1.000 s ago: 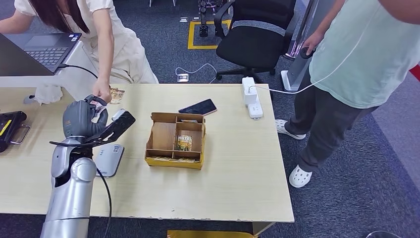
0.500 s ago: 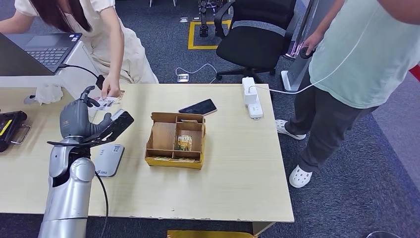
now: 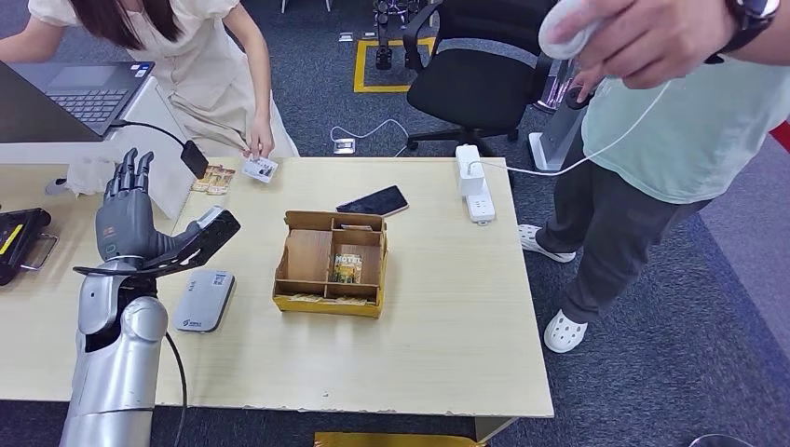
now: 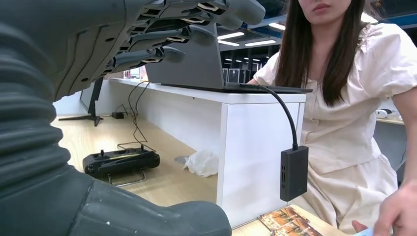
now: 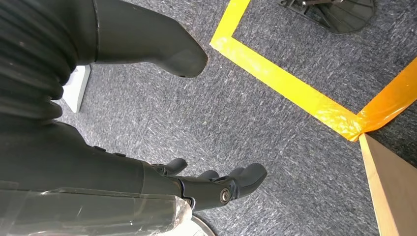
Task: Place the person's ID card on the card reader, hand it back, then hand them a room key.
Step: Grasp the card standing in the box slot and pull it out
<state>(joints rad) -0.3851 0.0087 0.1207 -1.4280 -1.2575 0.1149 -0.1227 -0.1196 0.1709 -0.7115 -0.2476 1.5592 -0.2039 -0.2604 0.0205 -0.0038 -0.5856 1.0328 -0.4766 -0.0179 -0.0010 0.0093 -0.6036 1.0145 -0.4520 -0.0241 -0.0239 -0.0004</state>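
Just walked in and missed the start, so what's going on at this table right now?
A person in a cream dress holds the ID card at the table's far edge. The robot's left hand is raised over the table, fingers spread and empty, above the grey card reader. Its right hand hangs over the carpet, holding nothing. The cardboard organizer with a key card sits untouched mid-table.

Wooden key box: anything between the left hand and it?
Nothing visible. The left hand is raised, open and empty, above the table's left side. The compartmented brown wooden box with the room key card sits to its right; the white card reader lies nearer the robot, off that line.
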